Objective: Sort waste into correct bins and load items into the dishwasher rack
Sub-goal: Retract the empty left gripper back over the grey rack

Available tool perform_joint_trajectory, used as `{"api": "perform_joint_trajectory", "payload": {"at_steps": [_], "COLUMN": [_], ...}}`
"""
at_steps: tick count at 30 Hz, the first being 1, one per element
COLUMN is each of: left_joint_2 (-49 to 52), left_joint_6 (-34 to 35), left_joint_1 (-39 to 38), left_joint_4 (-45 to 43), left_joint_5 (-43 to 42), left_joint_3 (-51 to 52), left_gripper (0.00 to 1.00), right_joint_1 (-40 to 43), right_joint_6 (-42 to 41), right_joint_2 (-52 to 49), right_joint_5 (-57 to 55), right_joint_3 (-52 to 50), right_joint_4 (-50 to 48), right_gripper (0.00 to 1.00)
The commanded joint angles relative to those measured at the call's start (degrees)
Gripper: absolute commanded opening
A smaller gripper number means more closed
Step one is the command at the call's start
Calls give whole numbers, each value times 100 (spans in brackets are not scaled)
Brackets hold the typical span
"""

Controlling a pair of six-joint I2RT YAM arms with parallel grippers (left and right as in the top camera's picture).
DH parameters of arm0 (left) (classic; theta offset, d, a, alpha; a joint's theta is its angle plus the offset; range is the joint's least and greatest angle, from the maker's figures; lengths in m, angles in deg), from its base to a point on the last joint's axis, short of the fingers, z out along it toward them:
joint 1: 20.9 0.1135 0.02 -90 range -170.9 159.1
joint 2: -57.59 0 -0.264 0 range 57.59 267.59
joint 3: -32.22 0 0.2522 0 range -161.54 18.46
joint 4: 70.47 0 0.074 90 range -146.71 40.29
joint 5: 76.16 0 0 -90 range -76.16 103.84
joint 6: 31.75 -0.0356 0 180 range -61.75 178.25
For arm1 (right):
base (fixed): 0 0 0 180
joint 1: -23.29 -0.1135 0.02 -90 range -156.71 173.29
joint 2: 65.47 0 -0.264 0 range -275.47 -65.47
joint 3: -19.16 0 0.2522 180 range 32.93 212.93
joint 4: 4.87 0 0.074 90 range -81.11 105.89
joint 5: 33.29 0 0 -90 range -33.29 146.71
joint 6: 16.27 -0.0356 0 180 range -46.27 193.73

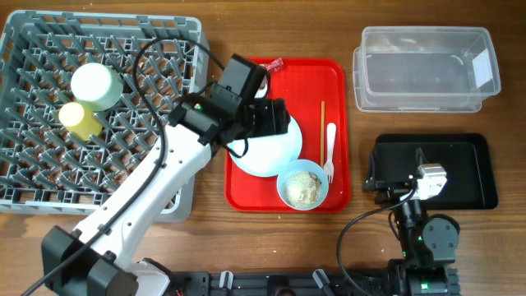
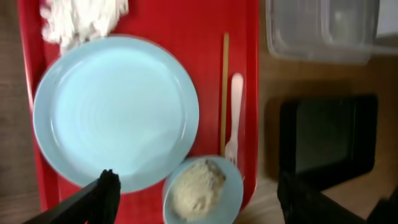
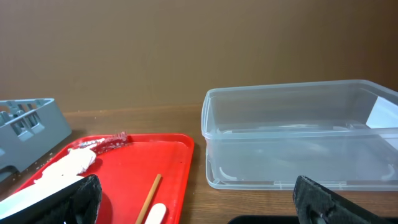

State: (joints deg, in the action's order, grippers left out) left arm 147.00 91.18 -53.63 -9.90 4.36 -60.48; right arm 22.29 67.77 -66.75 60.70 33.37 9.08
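Left end effector (image 2: 198, 186) is hovering wide open over the blue plate (image 2: 115, 112) on the red tray (image 2: 242, 93), and a shallow rim pinch is risking knocking the bowl (image 2: 235, 190) just beside it, spilling rice scraps (image 2: 194, 190).

The plate (image 2: 115, 112) lies flat under my left claw (image 2: 199, 193), pale blue and round, mostly ahead of my left finger. Between my fingertips sits the blue bowl (image 2: 230, 193), upright, with a beige heap of rice (image 2: 196, 190) in it. Just ahead of the bowl lies the white fork (image 2: 235, 115), tines toward me, with the chopsticks (image 2: 224, 93) close on its left. The crumpled white napkin (image 2: 78, 18) lies past the plate's far left rim, and the red wrapper (image 1: 274, 62) beyond that. The clear tub (image 1: 423, 70) stands ahead to my right, the black tray (image 1: 468, 173) nearer on that side. Off to my left the grey rack (image 1: 49, 164) holds the green bowl (image 1: 96, 86) and yellow cup (image 1: 80, 119), side by side.
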Motion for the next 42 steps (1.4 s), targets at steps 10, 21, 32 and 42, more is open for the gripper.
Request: {"api": "perform_joint_trajectory", "payload": {"at_steps": [10, 21, 32, 42], "left_joint_2": [2031, 2671, 2496, 800], "left_joint_6": [-1235, -1300, -1298, -813], "left_joint_1": [903, 691, 756, 2494], "left_joint_4": [1095, -555, -682, 1110], "left_joint_5": [284, 636, 979, 1182], "left_joint_3": [-1976, -2031, -2052, -2050], "left_gripper": [88, 94, 89, 100], "right_joint_1": [-26, -26, -26, -26], "right_joint_6": [-17, -20, -17, -17], "right_joint_2": [26, 24, 26, 24], "right_joint_5": [-59, -59, -59, -59], "right_joint_3": [-4, -4, -4, -4], "right_joint_4": [-13, -13, -13, -13], "right_gripper": [100, 100, 100, 100]}}
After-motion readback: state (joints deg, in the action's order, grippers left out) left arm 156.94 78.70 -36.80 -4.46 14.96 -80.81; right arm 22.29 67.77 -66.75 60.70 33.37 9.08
